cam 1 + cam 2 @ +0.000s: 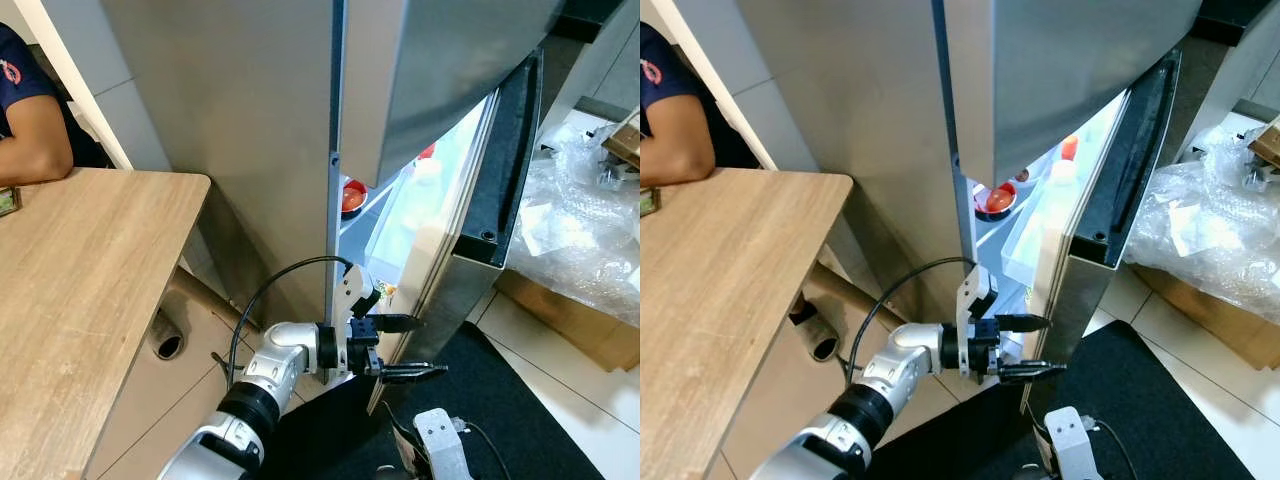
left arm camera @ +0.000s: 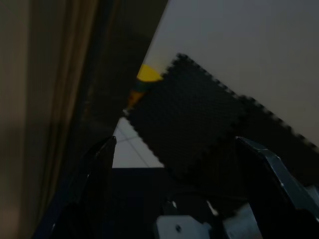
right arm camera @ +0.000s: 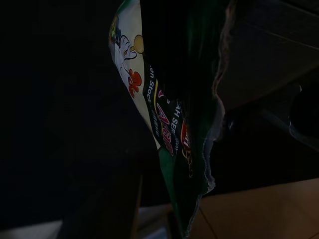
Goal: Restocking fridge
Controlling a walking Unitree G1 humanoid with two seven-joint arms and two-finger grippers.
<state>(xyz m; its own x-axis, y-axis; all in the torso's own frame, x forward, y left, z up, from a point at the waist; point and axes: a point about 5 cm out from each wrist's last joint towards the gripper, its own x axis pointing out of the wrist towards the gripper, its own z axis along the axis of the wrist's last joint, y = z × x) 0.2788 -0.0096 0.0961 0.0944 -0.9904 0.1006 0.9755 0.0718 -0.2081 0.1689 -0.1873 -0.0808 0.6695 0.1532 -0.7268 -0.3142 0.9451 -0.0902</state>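
In the left eye view the fridge door [image 1: 480, 190] is seen standing partly ajar, with the lit interior and a red-lidded container [image 1: 352, 196] on a shelf visible through the gap; the left hand [image 1: 400, 348] is held low by the door's lower edge with its two black fingers spread apart and nothing between them, so the opening of the fridge is judged to be under way while the stocking itself is yet to be done. A wooden bench [image 1: 80, 290] is seen on the left, with a person's arm [image 1: 35, 140] resting at its far edge. In the right eye view the same gap is shown wider, more red items being made out inside, and the top of the right arm [image 1: 1072, 440] is seen at the bottom edge. In the left wrist view the spread fingers [image 2: 99, 164] are framed against a dark interlocking floor mat [image 2: 189, 124] and pale tiles. In the right wrist view, which is very dark, a green printed packet [image 3: 169, 124] is seen hanging with its long axis roughly up and down and its ragged edge down its right side; it is judged to be pinched by the right hand, though the fingers cannot be made out, so it cannot be told how they stand.
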